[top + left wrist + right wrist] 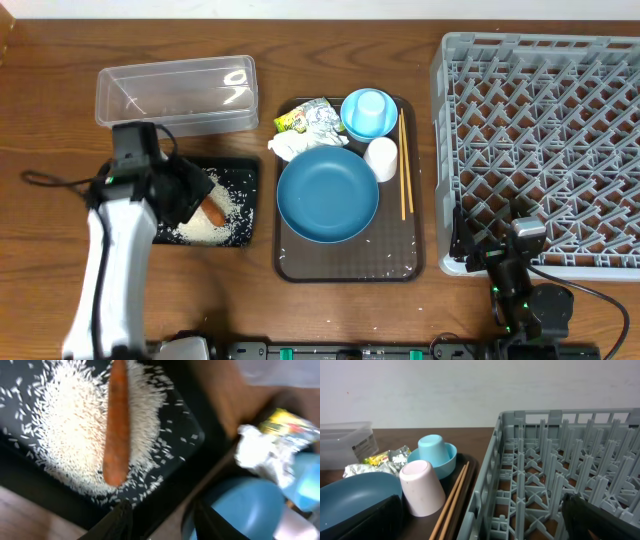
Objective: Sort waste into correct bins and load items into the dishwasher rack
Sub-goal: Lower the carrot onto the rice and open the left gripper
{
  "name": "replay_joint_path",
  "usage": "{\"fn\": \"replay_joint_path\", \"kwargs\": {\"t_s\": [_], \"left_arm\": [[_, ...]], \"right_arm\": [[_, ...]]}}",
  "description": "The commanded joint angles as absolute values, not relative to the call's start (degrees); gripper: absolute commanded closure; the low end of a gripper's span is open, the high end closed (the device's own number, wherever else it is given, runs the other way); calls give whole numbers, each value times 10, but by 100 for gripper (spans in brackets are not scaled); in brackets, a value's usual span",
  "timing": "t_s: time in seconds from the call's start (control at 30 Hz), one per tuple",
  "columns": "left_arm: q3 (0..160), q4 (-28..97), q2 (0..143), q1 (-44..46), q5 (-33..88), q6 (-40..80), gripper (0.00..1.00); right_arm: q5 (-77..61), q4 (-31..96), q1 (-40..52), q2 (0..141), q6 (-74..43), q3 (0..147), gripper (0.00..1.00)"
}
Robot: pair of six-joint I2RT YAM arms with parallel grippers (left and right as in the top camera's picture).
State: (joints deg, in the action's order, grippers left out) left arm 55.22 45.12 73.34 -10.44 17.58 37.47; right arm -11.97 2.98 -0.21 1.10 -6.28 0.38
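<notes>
Where the overhead view covers the worktop (60,60), the left pincer (195,200) hangs over the black tray (250,200) at 9 o'clock. It is just beside the carrot (212,212), which lies on the rice (205,230) in that tray. The clear tub (175,90) sits at the tray's 12 o'clock. The brown serving tray (350,262) at centre carries the dark blue bowl (328,195). The white cup (381,158) is at the bowl's 1 o'clock. The light blue cup (373,108) stands in the light blue bowl (350,122). The chopsticks (404,165) lie along the 3 o'clock edge. The wrapper (305,118) and tissue (290,147) lie at 11 o'clock. The rack (540,140) fills 3 o'clock, with the right pincer (480,245) at its 7 o'clock corner.

Left wrist view: the fingers (120,520) stand apart, released and grasping nothing. The carrot lies at their 12 o'clock on the rice heap.

Right wrist view: the fingers (365,520) at 7 and 5 o'clock are spread wide, released. Both cups stand mouth down at 9 o'clock.
</notes>
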Motion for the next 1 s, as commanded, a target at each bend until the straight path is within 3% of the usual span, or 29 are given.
{"fn": "replay_joint_path", "kwargs": {"t_s": [0.0,0.07,0.2,0.97], "left_arm": [[552,465,667,-106,138,350,52],[552,471,629,-106,61,349,17],[552,484,568,-106,-72,349,12],[552,495,548,-106,-76,350,0]], "right_arm": [[-118,32,-6,11,-59,3,1],[-119,32,-6,11,-59,3,1],[-119,32,-6,11,-59,3,1],[-137,30,-6,11,-83,3,1]]}}
